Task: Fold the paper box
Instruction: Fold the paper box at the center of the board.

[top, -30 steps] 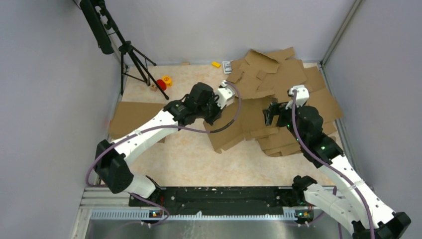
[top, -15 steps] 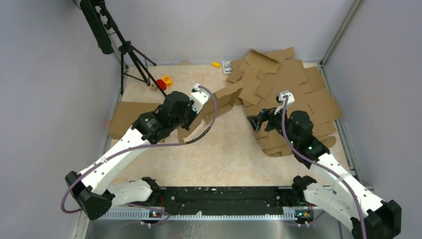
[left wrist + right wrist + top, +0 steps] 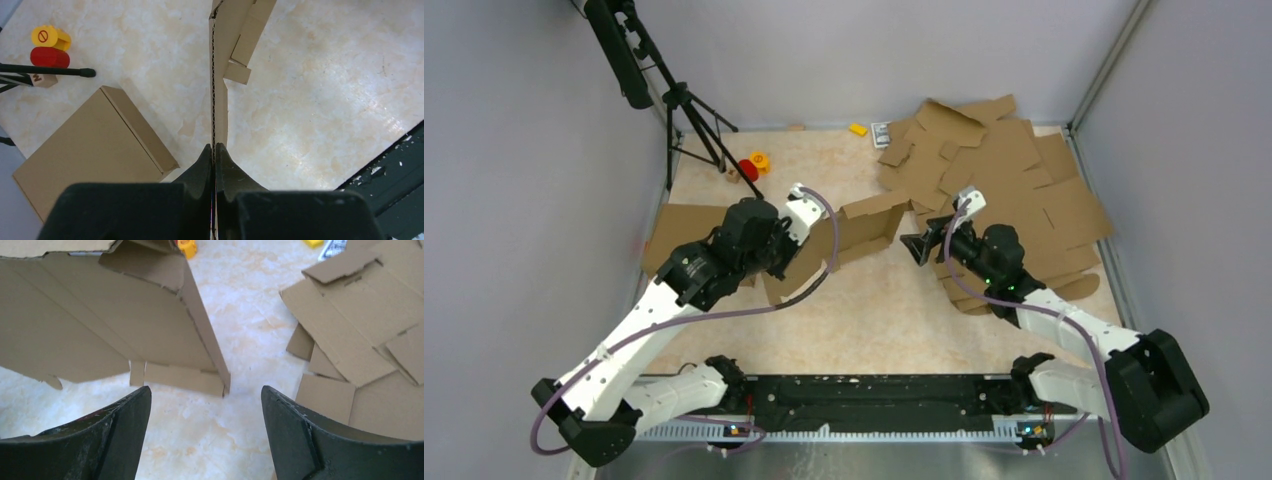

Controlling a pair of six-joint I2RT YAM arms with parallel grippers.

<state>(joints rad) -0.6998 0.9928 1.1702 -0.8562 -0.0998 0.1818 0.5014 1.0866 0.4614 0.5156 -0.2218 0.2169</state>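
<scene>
Your left claw (image 3: 214, 148) is clamped on the box (image 3: 218, 75) edge, holding it upright at the tabletop's (image 3: 894, 310) middle (one flap bent out); your right claw (image 3: 205, 392) faces it, spread apart, touching nothing.

Hidden and cut off
Your left wrist view shows the paper box (image 3: 218, 75) edge-on, running off the top edge; from above, your left arm (image 3: 724, 250) covers the left pincer (image 3: 214, 152), and the small pale item (image 3: 881, 133) at upper centre is too small to identify.
</scene>
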